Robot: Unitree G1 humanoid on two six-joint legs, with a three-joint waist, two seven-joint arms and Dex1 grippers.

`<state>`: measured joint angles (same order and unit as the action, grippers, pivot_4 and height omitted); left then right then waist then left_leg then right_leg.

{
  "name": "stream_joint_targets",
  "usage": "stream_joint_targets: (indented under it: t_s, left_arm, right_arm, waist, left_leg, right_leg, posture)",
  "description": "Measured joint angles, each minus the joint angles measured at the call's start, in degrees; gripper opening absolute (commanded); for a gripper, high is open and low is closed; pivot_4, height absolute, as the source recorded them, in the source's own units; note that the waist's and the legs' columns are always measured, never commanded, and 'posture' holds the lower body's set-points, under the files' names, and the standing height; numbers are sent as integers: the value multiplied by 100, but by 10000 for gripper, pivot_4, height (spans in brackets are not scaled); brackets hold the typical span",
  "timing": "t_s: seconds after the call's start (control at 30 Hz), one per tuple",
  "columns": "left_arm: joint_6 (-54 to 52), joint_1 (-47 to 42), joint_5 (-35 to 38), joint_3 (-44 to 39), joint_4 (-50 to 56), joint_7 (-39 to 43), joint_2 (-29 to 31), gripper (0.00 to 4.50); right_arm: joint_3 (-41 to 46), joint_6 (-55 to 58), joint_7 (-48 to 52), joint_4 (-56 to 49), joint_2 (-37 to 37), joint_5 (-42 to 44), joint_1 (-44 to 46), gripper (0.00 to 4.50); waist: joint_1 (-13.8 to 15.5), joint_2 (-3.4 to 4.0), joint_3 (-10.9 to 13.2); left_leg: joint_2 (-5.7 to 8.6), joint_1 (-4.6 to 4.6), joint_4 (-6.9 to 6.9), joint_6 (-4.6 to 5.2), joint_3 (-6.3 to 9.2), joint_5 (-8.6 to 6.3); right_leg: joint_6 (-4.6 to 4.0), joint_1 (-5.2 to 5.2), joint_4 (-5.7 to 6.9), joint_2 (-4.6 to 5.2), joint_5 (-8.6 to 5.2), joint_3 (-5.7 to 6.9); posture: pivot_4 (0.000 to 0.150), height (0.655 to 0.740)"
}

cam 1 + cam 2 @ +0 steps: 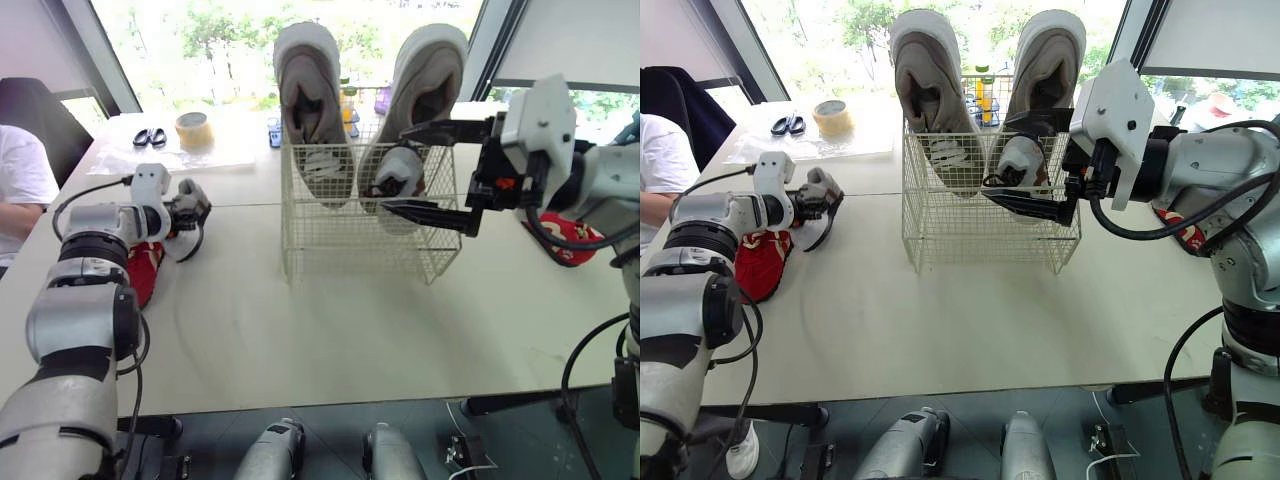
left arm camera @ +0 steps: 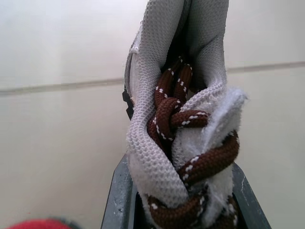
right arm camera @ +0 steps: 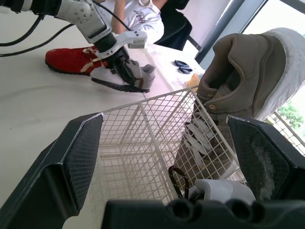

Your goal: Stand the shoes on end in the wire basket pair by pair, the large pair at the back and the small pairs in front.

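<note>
In the wire basket (image 1: 330, 245) the large pair (image 1: 312, 100) stands at the back. The right gripper (image 1: 398, 168) gapes wide around one small shoe (image 1: 1018, 160) in front. On the left of the desk (image 1: 300, 330), the left gripper (image 1: 190, 212) pinches its mate (image 3: 128, 76), probably to bring next.

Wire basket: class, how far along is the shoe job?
Done: the large pair stands at the back of the wire basket. One small grey shoe sits in front, with the right claw open around it.
In hand: the left claw grips the second grey shoe.
Left: that shoe, the left red shoe and the right red shoe.
</note>
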<state>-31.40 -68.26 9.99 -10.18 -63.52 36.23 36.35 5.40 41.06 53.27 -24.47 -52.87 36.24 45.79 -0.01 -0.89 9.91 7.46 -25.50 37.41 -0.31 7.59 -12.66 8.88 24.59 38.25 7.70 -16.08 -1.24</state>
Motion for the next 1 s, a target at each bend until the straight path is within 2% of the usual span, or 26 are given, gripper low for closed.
stream_joint_targets:
  t_s: [0.1,0.17,0.3,0.37,0.4,0.5,0.7,0.8,1.0]
  left_arm:
    - [518,-2,487,-474,1129,67,-144,4642]
    - [777,71,918,-820,2260,50,-388,4642]
    - [844,493,1860,-1184,4641,-411,-1374,4642]
    - [967,744,2070,-1204,5272,-581,-1775,4642]
    - [1152,1042,2204,-1163,5881,-713,-2194,4642]
    - [1787,1693,2070,-683,6754,-919,-2819,4642]
    - [3473,2160,1198,-2,6772,-1030,-3349,4642]
    - [4938,2247,348,313,6066,-1177,-3571,4642]
    - [6816,2263,-682,697,4311,-1701,-3814,4642]
  right_arm:
    - [-11,-8,-1,24,2,-7,20,45000]
    - [-49,-20,-1,112,5,-28,79,45000]
    - [-98,-54,6,291,12,-130,262,45000]
    - [-133,-80,19,348,13,-165,304,45000]
    - [-199,-102,44,410,14,-193,366,45000]
    - [-255,-141,69,470,16,-239,439,45000]
    - [-285,-119,76,490,28,-238,439,45000]
    - [-300,-13,59,442,50,-220,439,45000]
    - [-294,144,4,297,49,-195,436,45000]
  waist:
    - [-15,-3,1]
    - [-58,-3,1]
    - [-91,2,-3]
    - [-98,3,-4]
    - [-100,3,-4]
    - [-84,3,-4]
    - [-40,2,-4]
    - [-4,1,-5]
    - [73,1,-5]
  left_leg:
    - [0,-5,2,0,1,0]
    - [1,-4,1,1,0,-1]
    - [-2,9,-4,1,-3,-1]
    - [-4,13,-6,1,-7,-1]
    - [-4,12,-5,1,-9,-1]
    - [-3,12,-4,1,-10,-1]
    - [-1,13,3,2,-14,-1]
    - [0,13,4,3,-16,-2]
    - [0,13,4,5,-17,-3]
  right_leg:
    - [0,-1,-10,4,0,1]
    - [0,-5,-13,6,0,1]
    - [0,-8,-11,3,0,-2]
    - [0,-10,-13,2,0,-6]
    - [0,-10,-14,3,0,-7]
    - [-1,-10,-14,2,1,-7]
    - [-2,-15,-15,3,1,-6]
    - [-2,-18,-18,4,2,-6]
    - [-2,-16,-18,4,2,-6]
  posture:
    - [1500,7400]
    - [1500,7400]
    - [1500,7400]
    - [1500,7400]
    - [1500,7400]
    - [1500,7400]
    - [1500,7400]
    - [1500,7400]
    - [1500,7400]
